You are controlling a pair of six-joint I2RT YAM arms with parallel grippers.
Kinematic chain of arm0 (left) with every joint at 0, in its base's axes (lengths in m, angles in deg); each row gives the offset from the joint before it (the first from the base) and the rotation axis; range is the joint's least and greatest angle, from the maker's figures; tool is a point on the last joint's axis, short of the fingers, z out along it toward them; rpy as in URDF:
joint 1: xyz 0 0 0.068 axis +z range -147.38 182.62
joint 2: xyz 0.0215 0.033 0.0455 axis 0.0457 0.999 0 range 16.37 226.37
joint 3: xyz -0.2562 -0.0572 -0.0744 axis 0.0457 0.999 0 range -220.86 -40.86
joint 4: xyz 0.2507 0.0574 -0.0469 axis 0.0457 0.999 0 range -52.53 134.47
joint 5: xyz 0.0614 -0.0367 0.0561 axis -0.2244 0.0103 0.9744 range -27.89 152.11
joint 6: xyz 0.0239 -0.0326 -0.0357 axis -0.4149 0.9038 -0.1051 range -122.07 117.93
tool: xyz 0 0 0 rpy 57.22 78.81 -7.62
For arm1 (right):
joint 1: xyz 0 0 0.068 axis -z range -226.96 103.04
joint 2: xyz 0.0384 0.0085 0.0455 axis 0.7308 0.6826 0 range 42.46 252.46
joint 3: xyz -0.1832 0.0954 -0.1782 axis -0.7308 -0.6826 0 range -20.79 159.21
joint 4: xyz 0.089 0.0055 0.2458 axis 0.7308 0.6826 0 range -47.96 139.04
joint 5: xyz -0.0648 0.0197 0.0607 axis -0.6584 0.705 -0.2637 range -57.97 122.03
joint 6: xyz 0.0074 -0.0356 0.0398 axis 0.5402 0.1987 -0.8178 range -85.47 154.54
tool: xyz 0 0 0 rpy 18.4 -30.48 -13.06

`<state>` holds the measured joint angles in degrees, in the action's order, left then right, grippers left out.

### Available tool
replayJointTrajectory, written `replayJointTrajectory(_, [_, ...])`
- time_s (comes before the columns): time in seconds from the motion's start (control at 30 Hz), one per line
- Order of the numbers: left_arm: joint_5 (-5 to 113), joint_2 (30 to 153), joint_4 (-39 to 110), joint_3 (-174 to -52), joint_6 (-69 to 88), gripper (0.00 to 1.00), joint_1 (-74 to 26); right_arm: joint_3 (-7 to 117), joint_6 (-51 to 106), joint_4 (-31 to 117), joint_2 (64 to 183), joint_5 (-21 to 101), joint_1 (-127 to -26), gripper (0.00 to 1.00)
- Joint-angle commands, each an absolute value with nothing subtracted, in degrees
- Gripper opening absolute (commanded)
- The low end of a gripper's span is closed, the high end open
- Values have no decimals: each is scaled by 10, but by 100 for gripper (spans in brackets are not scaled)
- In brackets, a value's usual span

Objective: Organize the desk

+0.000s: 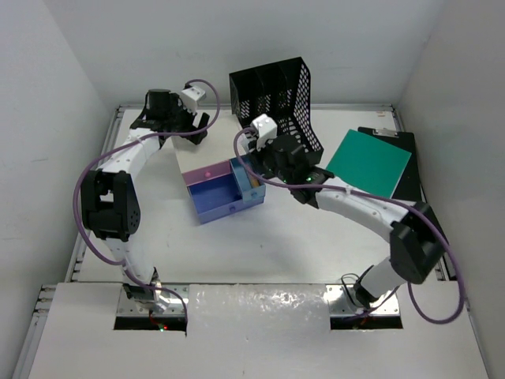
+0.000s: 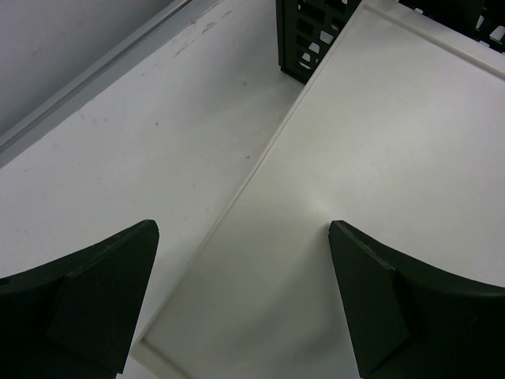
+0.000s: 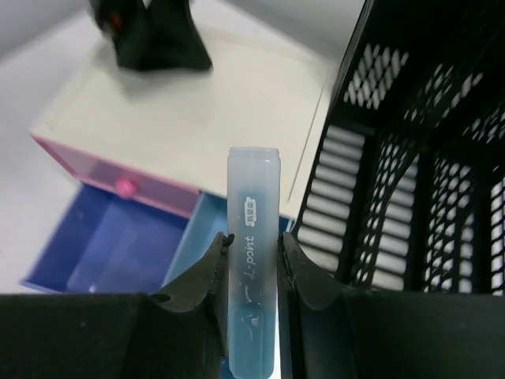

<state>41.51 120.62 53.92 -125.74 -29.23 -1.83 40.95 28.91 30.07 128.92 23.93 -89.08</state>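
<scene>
The right pincer [image 3: 252, 241] is pinched narrow on a pale-blue translucent tube [image 3: 252, 205], gripped low on its body. In the wrist view the tube's long axis runs straight up the frame, in line with the fingers. The light-blue open drawer [image 3: 196, 237] shows just behind and to the left of the tube, with the darker blue drawer [image 3: 118, 257] further left. I'd say the drop turns on getting the tube over that light-blue compartment and not the black mesh rack [image 1: 276, 95] close on the right.

From above, the right arm stretches from its base at the lower right up to the drawer box [image 1: 207, 172] in the middle of the white surface [image 1: 276, 245]. It is plainly the nearer arm. The left pincer [image 2: 243, 229] hangs wide and empty at the upper left, over the box's white top. A green notebook [image 1: 369, 162] lies at the right.
</scene>
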Motion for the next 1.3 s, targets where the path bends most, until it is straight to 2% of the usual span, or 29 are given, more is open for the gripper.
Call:
replayJointTrajectory(0.0, [437, 1223, 603, -1247, -312, 88, -17, 422, 268, 274, 1316, 232, -891, 0])
replayJointTrajectory(0.33, [434, 1230, 597, -1244, -312, 88, -17, 427, 233, 306, 1367, 278, -891, 1])
replayJointTrajectory(0.53, [433, 1230, 595, -1246, -312, 88, -17, 434, 209, 340, 1376, 275, -893, 16])
replayJointTrajectory(0.57, [432, 1230, 595, -1245, -311, 88, -17, 441, 210, 346, 1377, 275, -894, 28])
replayJointTrajectory(0.67, [433, 1230, 595, -1245, -312, 88, -17, 455, 221, 375, 1375, 275, -903, 52])
replayJointTrajectory(0.87, [433, 1232, 595, -1246, -310, 88, -17, 487, 270, 416, 1334, 233, -941, 55])
replayJointTrajectory(0.97, [436, 1232, 596, -1249, -311, 88, -17, 478, 272, 419, 1300, 200, -954, 49])
replayJointTrajectory(1.0, [436, 1233, 597, -1250, -311, 88, -16, 458, 268, 419, 1289, 191, -956, 39])
replayJointTrajectory(1.1, [436, 1233, 597, -1251, -312, 88, -17, 400, 244, 415, 1249, 170, -965, 17])
replayJointTrajectory(1.13, [437, 1233, 597, -1251, -313, 88, -17, 369, 234, 413, 1231, 167, -971, 5])
replayJointTrajectory(1.17, [437, 1233, 597, -1252, -313, 88, -17, 353, 228, 412, 1222, 162, -976, 0])
replayJointTrajectory(1.27, [442, 1236, 598, -1253, -315, 88, -17, 289, 200, 384, 1194, 136, -996, 0])
